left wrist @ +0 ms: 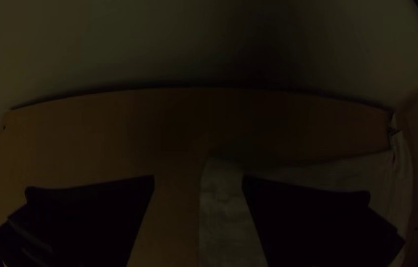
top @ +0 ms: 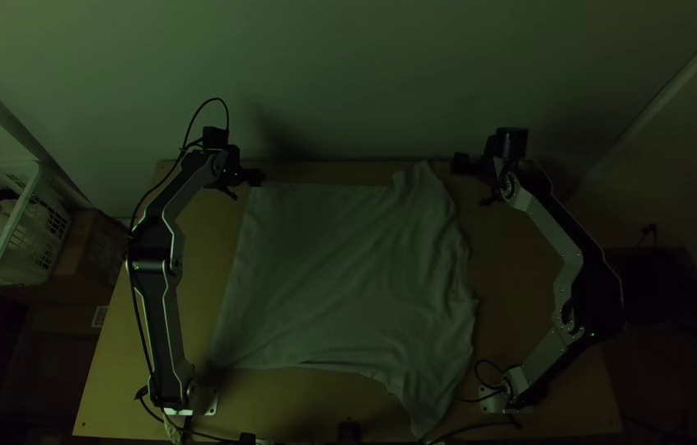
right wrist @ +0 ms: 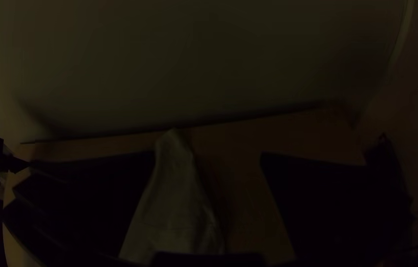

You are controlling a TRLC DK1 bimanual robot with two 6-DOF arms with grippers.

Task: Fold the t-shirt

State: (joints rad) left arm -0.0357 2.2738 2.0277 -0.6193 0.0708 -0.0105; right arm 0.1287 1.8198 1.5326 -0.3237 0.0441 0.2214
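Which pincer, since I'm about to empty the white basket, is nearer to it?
Left. The left pincer is right of the basket, by the t-shirt; the right pincer is farther right, past the shirt.

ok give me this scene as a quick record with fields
garment: pale t-shirt
state: spread wide, wrinkled, one pointed end toward the wall, another toward the near edge
surface: light wooden table
left pincer: open, by the shirt's far left corner
right pincer: open, off the shirt's far right end
beside table: white plastic laundry basket, at the left
lighting: dim
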